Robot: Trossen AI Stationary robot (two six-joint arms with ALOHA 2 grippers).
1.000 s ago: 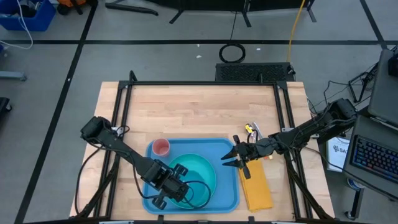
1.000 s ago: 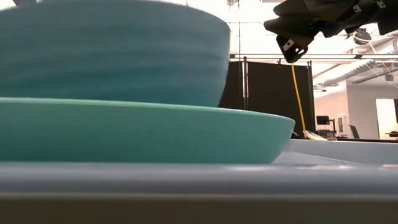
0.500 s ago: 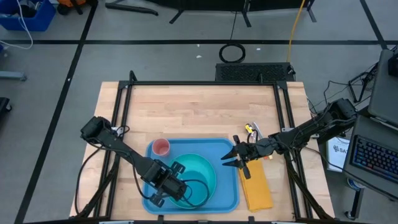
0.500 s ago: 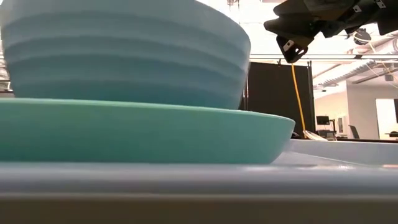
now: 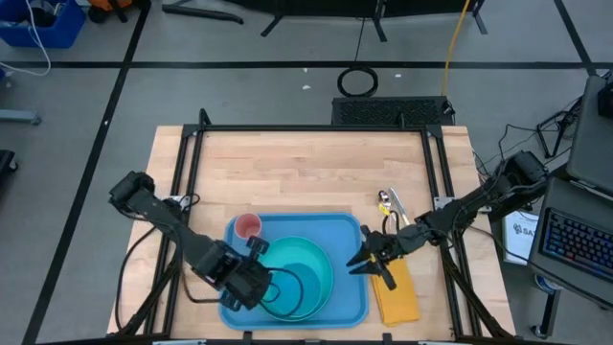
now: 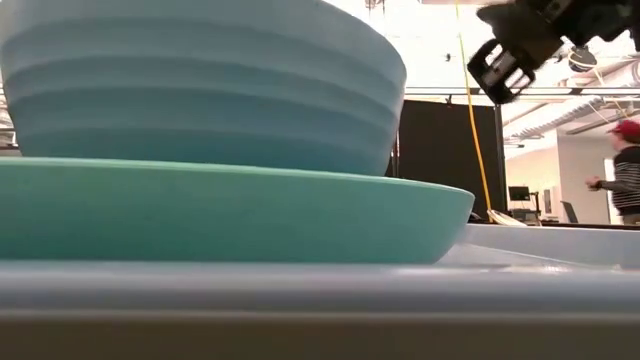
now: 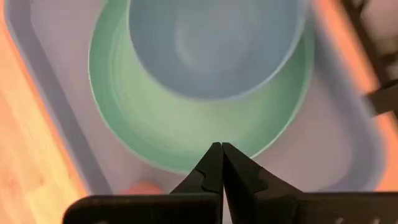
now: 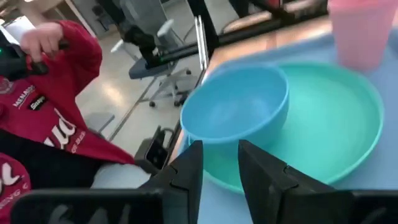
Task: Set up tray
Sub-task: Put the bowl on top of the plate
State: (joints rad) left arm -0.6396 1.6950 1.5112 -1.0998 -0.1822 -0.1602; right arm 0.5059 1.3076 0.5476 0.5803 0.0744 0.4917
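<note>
Blue tray (image 5: 351,305) at the near middle of a wooden table (image 5: 306,172), holding dishes, with a robot arm at each side.

On the tray lies a round teal plate (image 5: 316,264), and a blue bowl (image 8: 239,112) stands on the plate, toward its near side; nothing shows inside the bowl. A pink cup (image 5: 248,227) stands upright in the tray's far left corner, beside the plate. The left gripper (image 7: 217,163) hangs over the tray's left part, above the plate's edge, its fingers pressed together and holding nothing. The right gripper (image 5: 362,261) is at the tray's right edge, over a yellow cloth (image 5: 397,291) lying just beside the tray; its fingers (image 8: 263,167) are slightly apart and empty. A person in red (image 8: 43,93) stands beyond the table.
</note>
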